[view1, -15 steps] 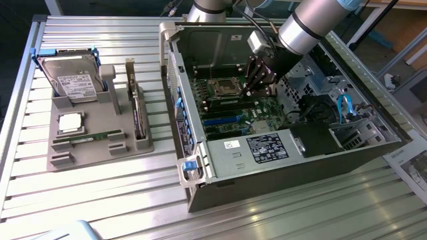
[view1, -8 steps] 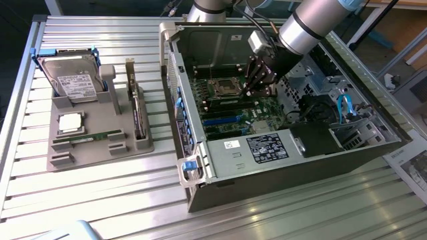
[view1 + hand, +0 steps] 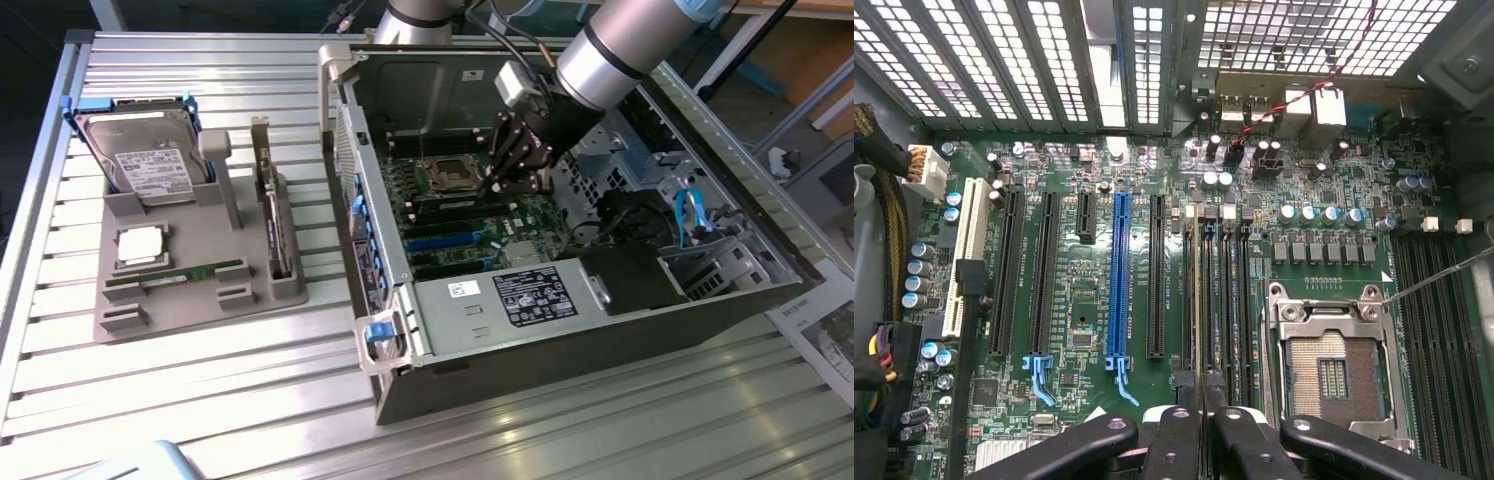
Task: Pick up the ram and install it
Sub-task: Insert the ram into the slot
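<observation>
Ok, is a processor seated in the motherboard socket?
No: the socket lies open with bare contacts and nothing in it.

This is looking like a robotics lab or test cell. A ribbed aluminium workbench [image 3: 200,400] is spanning the frame. It is carrying an opened desktop computer case [image 3: 441,385] at centre right and a grey moulded parts fixture [image 3: 187,312] at centre left, which is holding a hard drive [image 3: 147,165]. A silver robot arm [image 3: 627,50] is reaching in from the top right, its gripper [image 3: 514,185] hanging over the bare motherboard [image 3: 454,215].
</observation>
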Robot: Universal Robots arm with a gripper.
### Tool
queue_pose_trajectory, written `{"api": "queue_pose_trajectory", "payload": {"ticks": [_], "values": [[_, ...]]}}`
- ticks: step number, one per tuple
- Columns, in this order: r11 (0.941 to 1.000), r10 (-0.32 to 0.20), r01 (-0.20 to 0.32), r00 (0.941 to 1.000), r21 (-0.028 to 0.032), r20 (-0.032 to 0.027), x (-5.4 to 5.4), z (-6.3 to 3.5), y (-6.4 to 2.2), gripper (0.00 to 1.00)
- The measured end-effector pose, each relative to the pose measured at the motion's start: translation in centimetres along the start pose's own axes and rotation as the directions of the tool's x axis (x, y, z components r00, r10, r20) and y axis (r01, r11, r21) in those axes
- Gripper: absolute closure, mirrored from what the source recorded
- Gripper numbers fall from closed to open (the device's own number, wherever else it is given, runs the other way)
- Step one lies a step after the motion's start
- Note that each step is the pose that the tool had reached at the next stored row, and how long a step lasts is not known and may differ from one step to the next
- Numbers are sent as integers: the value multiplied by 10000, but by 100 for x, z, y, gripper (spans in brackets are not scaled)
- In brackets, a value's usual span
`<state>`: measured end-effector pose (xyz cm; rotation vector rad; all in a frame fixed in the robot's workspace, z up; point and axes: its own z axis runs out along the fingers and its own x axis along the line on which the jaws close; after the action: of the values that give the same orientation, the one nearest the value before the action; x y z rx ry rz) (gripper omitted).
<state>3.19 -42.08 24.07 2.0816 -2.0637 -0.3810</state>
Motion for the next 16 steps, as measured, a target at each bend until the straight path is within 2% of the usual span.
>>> {"api": "queue_pose_trajectory", "payload": {"ticks": [16], "values": [[10000,2,-2,10000,-1,-1,3,50,-16,88]]}}
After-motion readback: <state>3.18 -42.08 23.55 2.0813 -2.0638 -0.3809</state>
